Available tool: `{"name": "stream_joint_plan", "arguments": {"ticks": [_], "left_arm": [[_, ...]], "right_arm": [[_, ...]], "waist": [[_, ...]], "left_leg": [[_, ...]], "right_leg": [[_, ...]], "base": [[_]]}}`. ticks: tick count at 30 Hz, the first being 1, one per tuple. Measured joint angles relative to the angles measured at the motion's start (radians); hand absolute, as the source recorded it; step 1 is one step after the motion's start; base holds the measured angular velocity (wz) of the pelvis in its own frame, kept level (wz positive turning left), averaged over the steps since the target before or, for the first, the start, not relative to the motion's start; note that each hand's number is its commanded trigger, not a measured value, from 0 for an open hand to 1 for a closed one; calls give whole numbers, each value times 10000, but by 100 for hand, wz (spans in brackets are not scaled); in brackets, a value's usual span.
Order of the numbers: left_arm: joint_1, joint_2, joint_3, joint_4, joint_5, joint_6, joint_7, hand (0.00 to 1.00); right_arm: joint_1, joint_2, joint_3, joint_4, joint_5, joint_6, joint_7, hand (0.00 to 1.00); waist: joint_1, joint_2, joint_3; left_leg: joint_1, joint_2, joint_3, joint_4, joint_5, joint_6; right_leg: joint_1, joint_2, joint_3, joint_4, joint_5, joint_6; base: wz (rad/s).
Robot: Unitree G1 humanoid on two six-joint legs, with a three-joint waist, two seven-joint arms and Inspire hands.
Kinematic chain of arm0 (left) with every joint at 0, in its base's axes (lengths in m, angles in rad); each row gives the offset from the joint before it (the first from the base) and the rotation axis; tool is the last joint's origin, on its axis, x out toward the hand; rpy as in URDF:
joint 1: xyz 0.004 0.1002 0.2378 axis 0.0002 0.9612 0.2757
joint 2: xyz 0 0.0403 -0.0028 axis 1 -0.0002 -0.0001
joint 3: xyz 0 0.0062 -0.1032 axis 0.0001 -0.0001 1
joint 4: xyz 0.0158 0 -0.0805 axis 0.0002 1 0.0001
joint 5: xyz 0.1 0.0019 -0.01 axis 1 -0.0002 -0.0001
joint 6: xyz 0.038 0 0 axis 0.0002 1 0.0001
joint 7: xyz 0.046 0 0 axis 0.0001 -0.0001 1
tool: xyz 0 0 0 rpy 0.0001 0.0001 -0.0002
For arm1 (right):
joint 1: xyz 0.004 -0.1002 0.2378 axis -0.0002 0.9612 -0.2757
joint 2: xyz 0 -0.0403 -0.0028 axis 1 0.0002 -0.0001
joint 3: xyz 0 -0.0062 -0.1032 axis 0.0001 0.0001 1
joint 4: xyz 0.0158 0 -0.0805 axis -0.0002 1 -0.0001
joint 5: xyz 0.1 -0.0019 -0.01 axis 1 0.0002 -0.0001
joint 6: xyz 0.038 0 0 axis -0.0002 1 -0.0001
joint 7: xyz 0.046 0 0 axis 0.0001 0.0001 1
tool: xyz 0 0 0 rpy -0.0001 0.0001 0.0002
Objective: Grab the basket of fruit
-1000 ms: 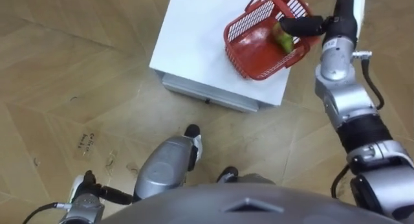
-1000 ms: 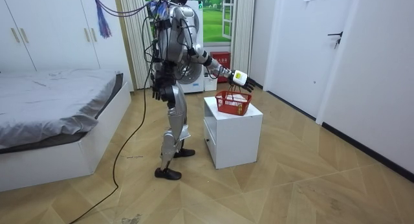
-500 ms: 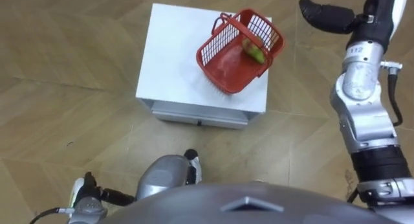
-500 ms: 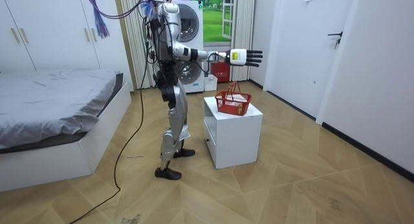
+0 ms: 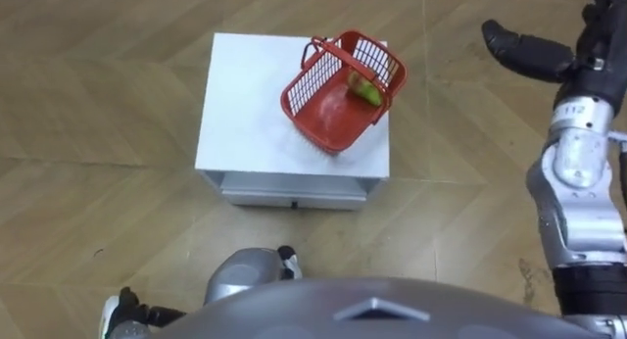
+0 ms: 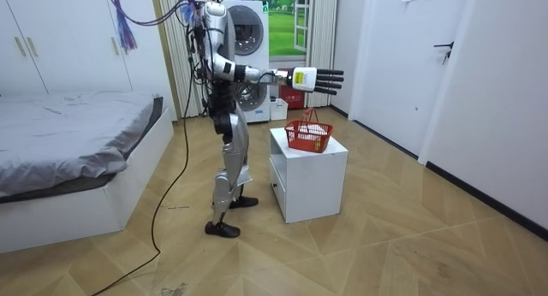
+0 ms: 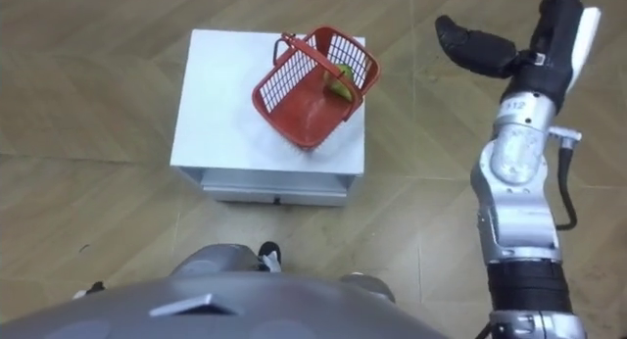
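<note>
The right robot hand (image 5: 524, 53) has been lifted clear of the fruit basket (image 5: 328, 114) and is held released, fingers straight, past the bench's (image 5: 245, 104) right edge. The basket (green fruit (image 5: 363, 86) inside) is left at the bench's far right corner.

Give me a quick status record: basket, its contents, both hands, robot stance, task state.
basket: red, on the white cabinet, toward its far right corner, handle raised
contents: one green fruit
right hand: open, stretched forward, above and right of the basket, not touching it
left hand: low by the robot's side
stance: standing upright beside the cabinet
task state: basket released on the cabinet
</note>
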Motion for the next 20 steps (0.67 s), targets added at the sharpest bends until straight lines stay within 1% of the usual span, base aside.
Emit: {"name": "stream_joint_plan", "arguments": {"ticks": [3,4,5,6,7,8,9,11,12,13,15,16,18,20], "left_arm": [[-15,-76,11,-99,161,119,-4,0],[-4,-78,28,-120,164,135,-5,0],[6,-115,205,-116,247,153,-7,0],[18,-146,305,-111,299,166,-7,0],[84,-186,343,-112,392,188,-6,0],[147,-232,346,-119,394,229,-7,0],[168,-250,347,-121,404,266,-13,0],[199,-304,416,-176,601,369,-79,0],[203,-304,433,-210,599,398,-107,0],[193,-313,467,-237,601,467,-225,0],[100,-366,522,-235,619,601,-359,0],[91,-388,566,-229,786,661,-462,0],[43,-432,610,-235,1047,782,-500,0],[0,-501,634,-245,1179,897,-514,0]], "right_arm": [[386,78,-65,2215,-244,37,22,0],[565,90,-76,3190,-236,228,94,0],[751,102,-76,4208,-239,335,277,0],[824,104,-69,4722,-241,401,382,0],[947,117,-76,5751,-233,551,623,0],[1097,132,-75,6623,-228,716,869,0],[1137,148,-84,7026,-230,776,999,0],[1213,309,-101,8322,-253,1052,1549,0],[1217,370,-66,8575,-257,1149,1692,0],[1193,494,-50,8957,-376,1327,2026,0],[1050,682,-50,9553,-654,1448,2429,0],[968,791,-52,9879,-864,1591,2709,0],[861,864,46,10278,-1140,1844,3145,0],[666,901,157,10634,-1661,2201,3597,0]], "waist": [[-57,-8,-4],[-45,-3,-6],[-47,5,-11],[-31,-1,-19],[-35,3,-26],[-55,25,2],[-56,40,14],[-86,110,19],[-80,109,19],[-72,99,15],[-112,69,25],[-151,30,27],[-206,9,26],[-247,-13,32]], "left_leg": [[129,25,-7,-17,-60,-71],[158,34,-10,-18,-71,-81],[166,35,-15,-38,-70,-87],[173,37,-15,-42,-67,-88],[195,33,-16,-37,-68,-89],[199,30,-16,-14,-67,-85],[200,30,-16,-11,-64,-80],[197,34,-34,-24,-74,-106],[197,34,-45,-20,-77,-112],[200,38,-57,-16,-82,-127],[233,26,-111,-17,-54,-97],[285,0,-175,-5,-48,-107],[336,-32,-264,2,-46,-122],[372,-65,-349,19,-41,-139]], "right_leg": [[124,12,-6,-70,10,-15],[131,16,-4,-74,9,-16],[143,27,1,-75,7,-19],[144,28,4,-76,7,-20],[153,21,13,-80,1,-28],[178,30,26,-113,-2,-29],[189,37,33,-139,-2,-30],[213,72,51,-228,-32,-38],[215,77,48,-221,-47,-43],[217,88,53,-209,-67,-53],[279,88,-13,-209,-87,-54],[377,82,-79,-232,-106,-54],[465,73,-176,-242,-133,-59],[530,69,-269,-270,-162,-69]], "base": [[-1],[-4],[-4],[0],[0],[0],[0],[0],[4],[4],[10],[17],[15],[10]]}}
